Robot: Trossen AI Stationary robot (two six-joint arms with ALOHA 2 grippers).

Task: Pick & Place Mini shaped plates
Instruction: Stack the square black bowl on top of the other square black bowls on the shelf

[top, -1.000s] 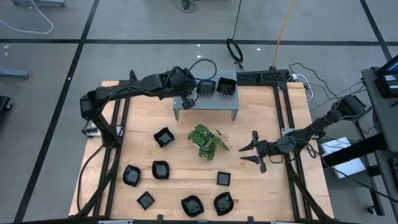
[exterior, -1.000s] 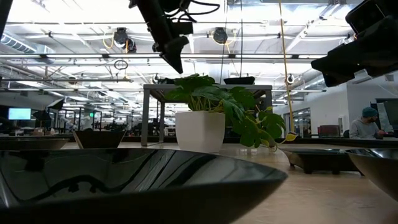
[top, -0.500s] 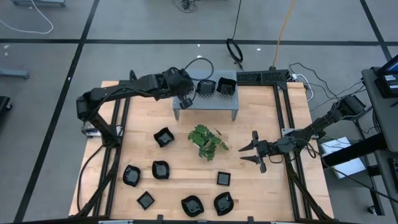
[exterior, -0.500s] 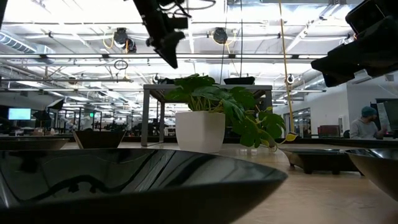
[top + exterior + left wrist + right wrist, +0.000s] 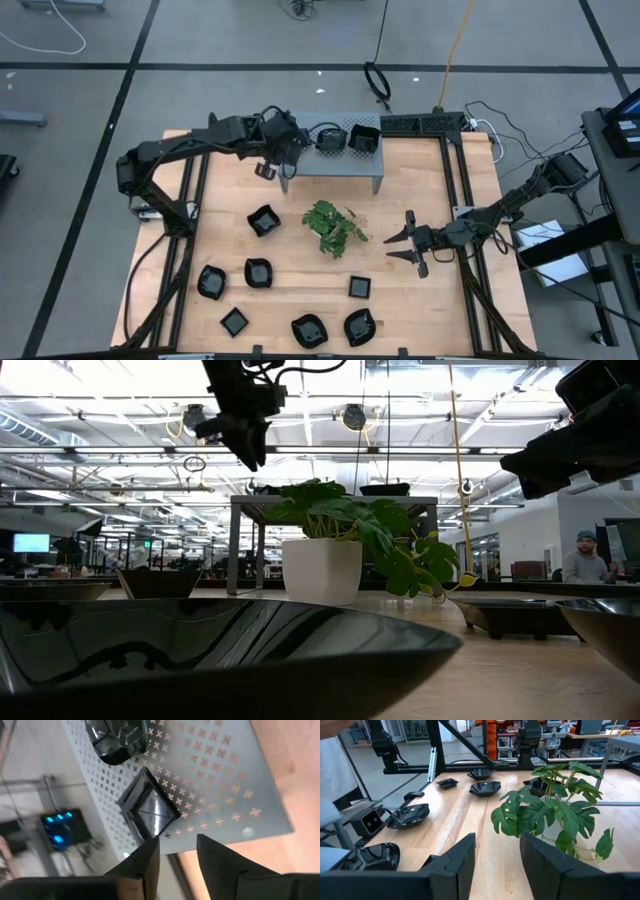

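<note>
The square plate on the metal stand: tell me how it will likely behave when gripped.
The square plate looks glossy, so it may slip between the fingers. Its shallow rim offers little purchase, so probably pinch an edge. It sits flat on the perforated stand, so it seems unlikely to roll or tip.

Three plates on the stand, seven on the table.

The left gripper (image 5: 265,168) hangs just off the left end of the grey perforated stand (image 5: 333,166), which carries three black plates (image 5: 364,141). The right gripper (image 5: 402,243) rests fingers spread to the right of the green sprig (image 5: 333,227). Seven plates (image 5: 258,272) lie across the near table (image 5: 430,305).
</note>
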